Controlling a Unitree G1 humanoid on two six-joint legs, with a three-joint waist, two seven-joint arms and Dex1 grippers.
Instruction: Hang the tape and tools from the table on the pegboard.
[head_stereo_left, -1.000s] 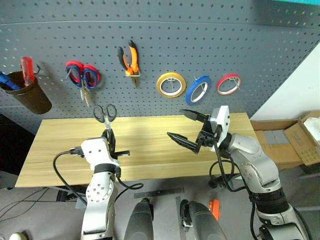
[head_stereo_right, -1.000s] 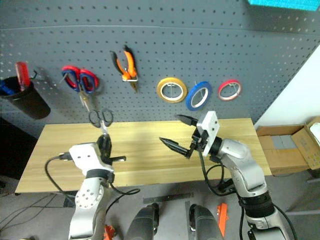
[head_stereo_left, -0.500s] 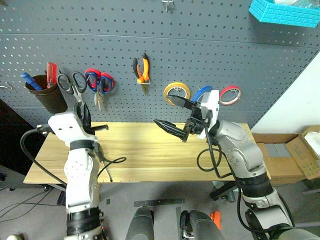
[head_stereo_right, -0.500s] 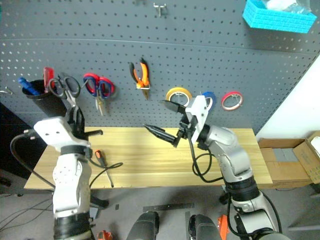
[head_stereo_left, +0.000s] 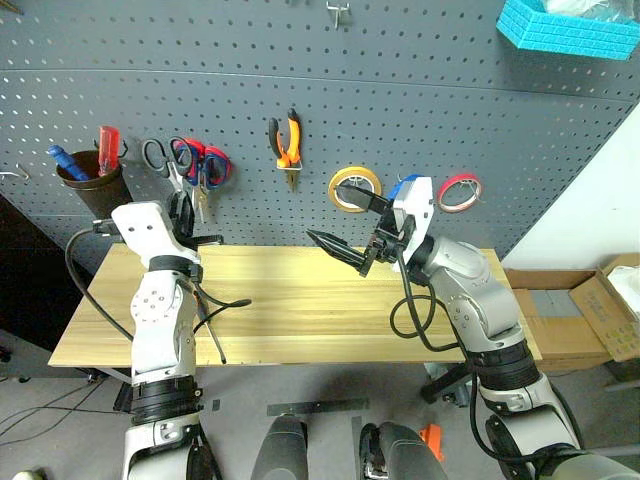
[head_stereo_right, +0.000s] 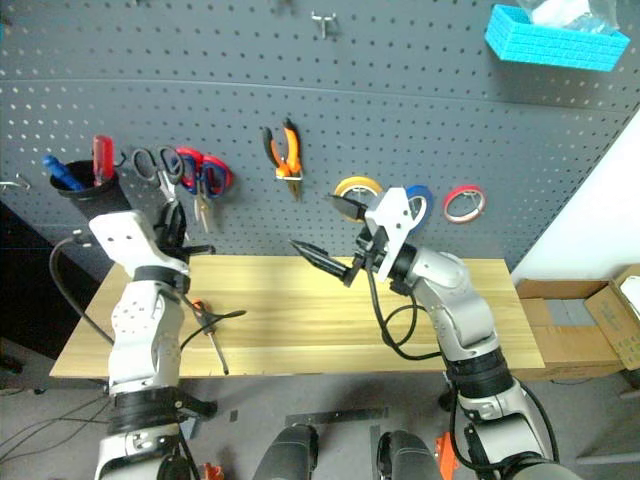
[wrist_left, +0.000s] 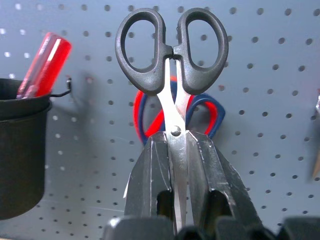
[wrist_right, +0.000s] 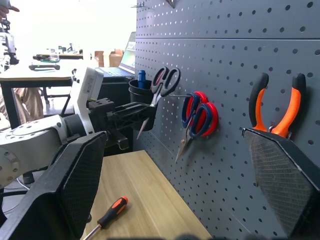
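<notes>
Showing no readable writing, black-handled scissors (wrist_left: 172, 75) sit clamped in left gripper (wrist_left: 175, 150).

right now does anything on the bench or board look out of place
One thing: the small orange-handled screwdriver lies loose on the table, while the pliers, tape rolls and red-and-blue scissors hang on the pegboard. The black scissors are held handles-up in the left hand at the board, not yet hooked.
</notes>
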